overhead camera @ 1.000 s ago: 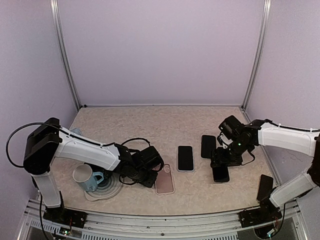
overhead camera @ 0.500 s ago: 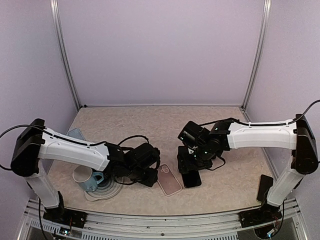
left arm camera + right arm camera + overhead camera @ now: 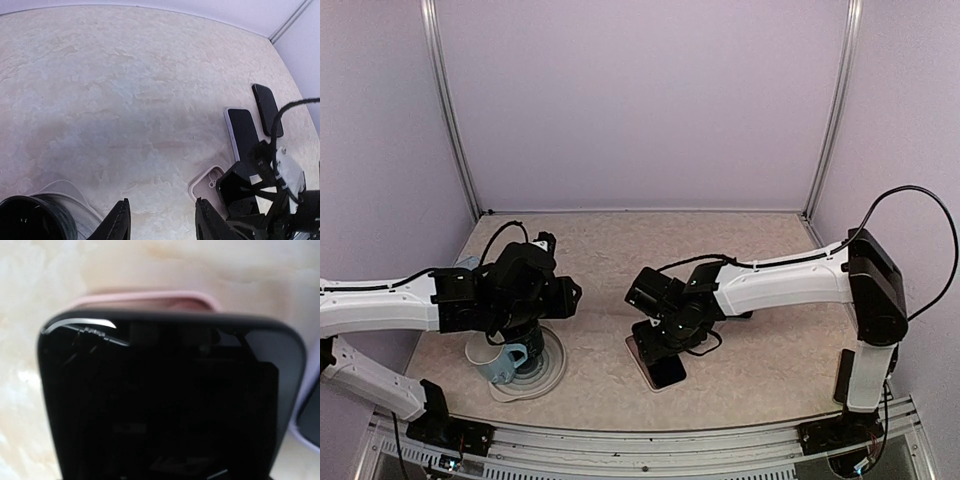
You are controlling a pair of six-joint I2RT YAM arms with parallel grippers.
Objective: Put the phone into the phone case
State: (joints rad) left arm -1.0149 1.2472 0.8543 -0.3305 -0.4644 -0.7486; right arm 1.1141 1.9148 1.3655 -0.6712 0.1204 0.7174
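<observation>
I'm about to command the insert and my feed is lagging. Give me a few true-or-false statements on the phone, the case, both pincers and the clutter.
1. The right pincer grips the black phone directly over the pink case. True.
2. The left pincer is clamped on the pink case. False: it is open and empty, well back from the case, above the mug.
3. The mug lies tipped on its side on bare table. False: it stands upright on a stack of plates.
4. In the left wrist view, a lilac-edged phone and a dark phone lie flat beyond the case. True.
</observation>
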